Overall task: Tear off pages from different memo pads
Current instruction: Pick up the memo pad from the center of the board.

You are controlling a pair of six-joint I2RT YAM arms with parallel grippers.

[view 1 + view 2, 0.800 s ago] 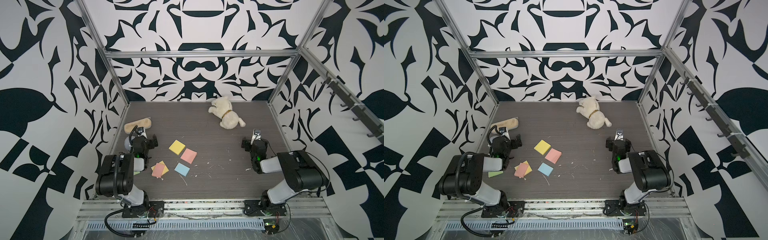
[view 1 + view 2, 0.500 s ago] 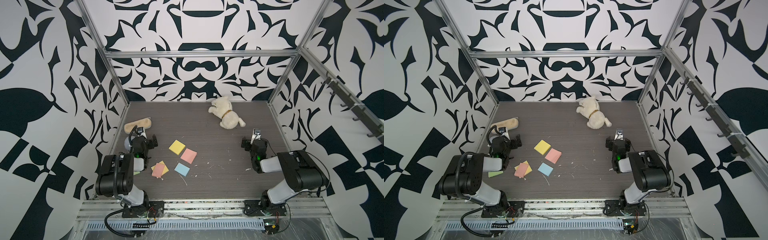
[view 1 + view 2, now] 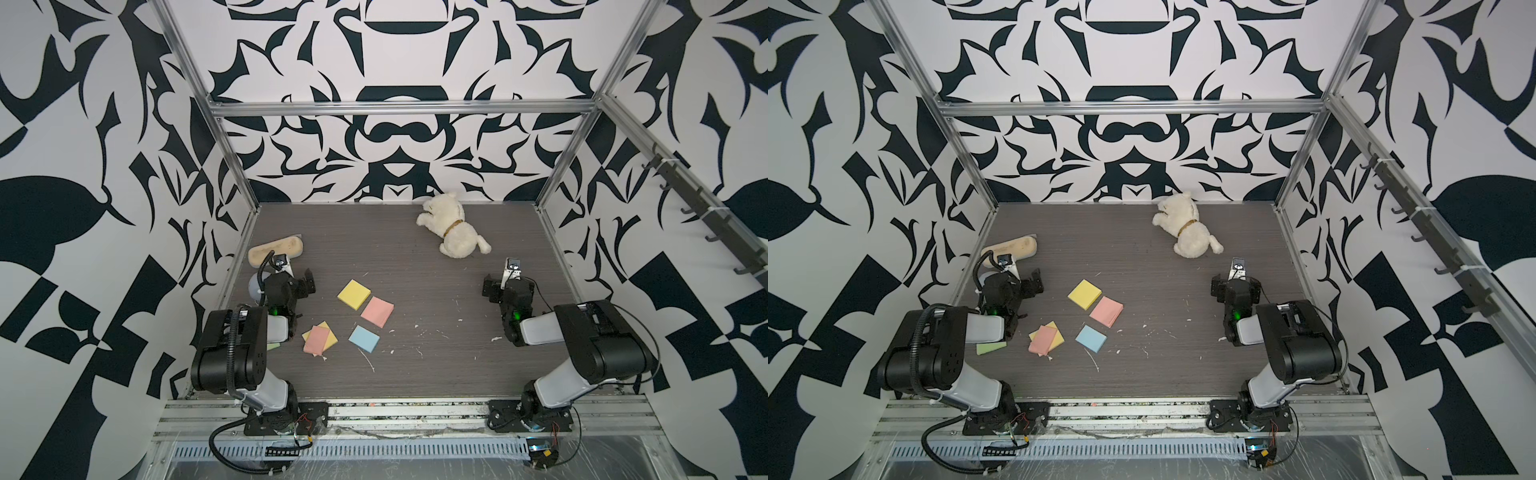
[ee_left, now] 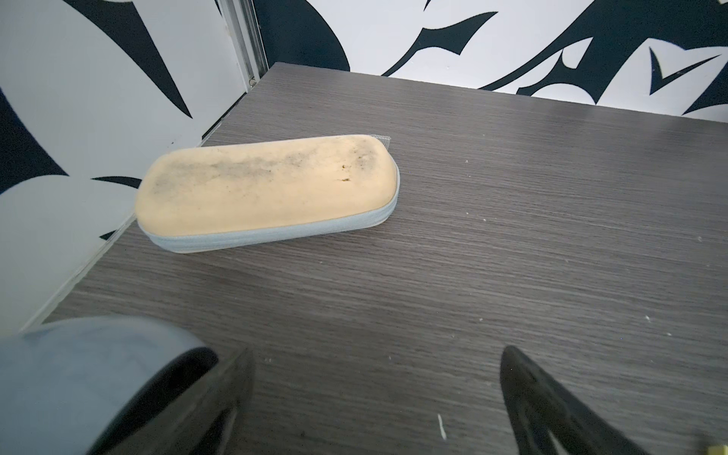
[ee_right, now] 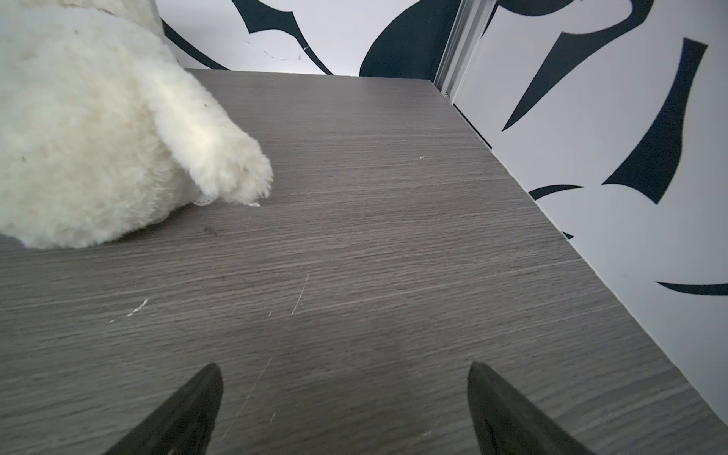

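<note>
Left pincer (image 4: 370,364): mine, jaws spread wide with nothing in them, low by the left edge of the table (image 3: 436,286), looking at a tan zip case (image 4: 268,189).
Right pincer (image 5: 342,366): same deal, wide apart and empty, near the right edge, just short of the white plush dog (image 3: 455,230).
Memo pads: yellow pad (image 3: 353,294), pink pad (image 3: 377,311) and blue pad (image 3: 364,338) clustered mid-table, closer to my left arm.
Pages: pink page (image 3: 315,340) lying on a yellow page (image 3: 331,340), just left of the blue pad; a green page (image 3: 991,348) pokes out from under my left arm.
Mess: small white scraps (image 3: 419,332) scattered around.
</note>
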